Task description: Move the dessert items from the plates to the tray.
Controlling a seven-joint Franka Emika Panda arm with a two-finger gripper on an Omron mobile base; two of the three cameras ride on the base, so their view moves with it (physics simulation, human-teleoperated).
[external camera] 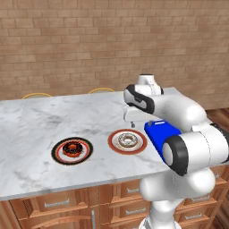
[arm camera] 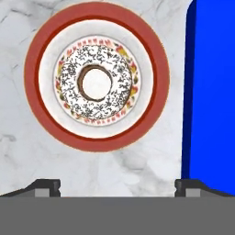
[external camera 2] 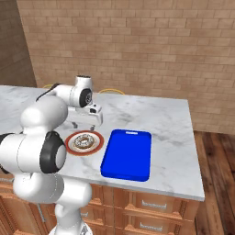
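No text, label, brand or number can be read on anything in these views.

A white marble table (external camera: pixel 36 129) with grey veining spans the scene. Below its front edge run wooden drawers (external camera 2: pixel 151 204) with metal bar handles. Behind the table rises a tan brick wall (external camera: pixel 67 40). Two curved yellow chair backs (external camera: pixel 36 95) peek over the table's far edge. To the right of the table lies dark wooden plank floor (external camera 2: pixel 218 160).
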